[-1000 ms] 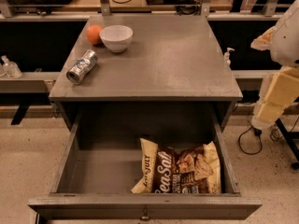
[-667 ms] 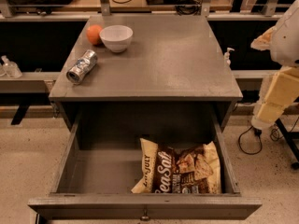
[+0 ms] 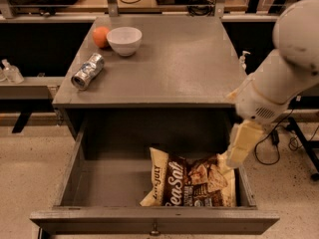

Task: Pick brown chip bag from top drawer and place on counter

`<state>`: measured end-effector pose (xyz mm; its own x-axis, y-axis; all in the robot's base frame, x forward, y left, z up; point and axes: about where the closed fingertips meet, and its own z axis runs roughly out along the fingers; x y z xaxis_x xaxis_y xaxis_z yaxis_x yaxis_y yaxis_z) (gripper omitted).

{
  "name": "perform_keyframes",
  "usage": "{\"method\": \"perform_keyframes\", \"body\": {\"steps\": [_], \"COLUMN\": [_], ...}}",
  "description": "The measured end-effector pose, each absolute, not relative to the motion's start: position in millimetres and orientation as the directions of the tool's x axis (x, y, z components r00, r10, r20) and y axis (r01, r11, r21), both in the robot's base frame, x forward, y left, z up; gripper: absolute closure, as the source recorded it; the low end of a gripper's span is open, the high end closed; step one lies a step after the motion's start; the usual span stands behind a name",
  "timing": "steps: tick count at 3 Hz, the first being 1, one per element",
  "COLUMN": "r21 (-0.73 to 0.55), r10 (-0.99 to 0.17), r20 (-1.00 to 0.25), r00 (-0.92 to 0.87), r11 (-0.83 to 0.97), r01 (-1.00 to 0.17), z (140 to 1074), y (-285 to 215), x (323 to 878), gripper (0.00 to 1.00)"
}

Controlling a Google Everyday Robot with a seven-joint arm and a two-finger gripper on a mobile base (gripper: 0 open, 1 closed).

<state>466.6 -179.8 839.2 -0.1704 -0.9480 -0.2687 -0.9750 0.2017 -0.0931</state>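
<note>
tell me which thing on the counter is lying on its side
The silver can, near the counter's left edge; the white bowl stands upright beside the orange. The gripper hangs at the top drawer's right side.

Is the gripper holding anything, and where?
Nothing, it seems: the gripper hangs beside the brown chip bag, which lies in the top drawer.
</note>
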Motion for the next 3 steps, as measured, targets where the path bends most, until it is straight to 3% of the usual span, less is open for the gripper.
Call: {"method": "perform_keyframes", "body": {"steps": [2,3], "r21": [0.025,0.048], "r10": [-0.938,-0.942], "r20": [-0.309,-0.306], "r00": [-0.158,-0.136], "r11": [0.157,0.128], "r01": [-0.987,-0.991], "z": [692.3,650.5], "y": [-152.8,-141.1], "x": [469.2,466.8], "gripper": [0.0,0.18]}}
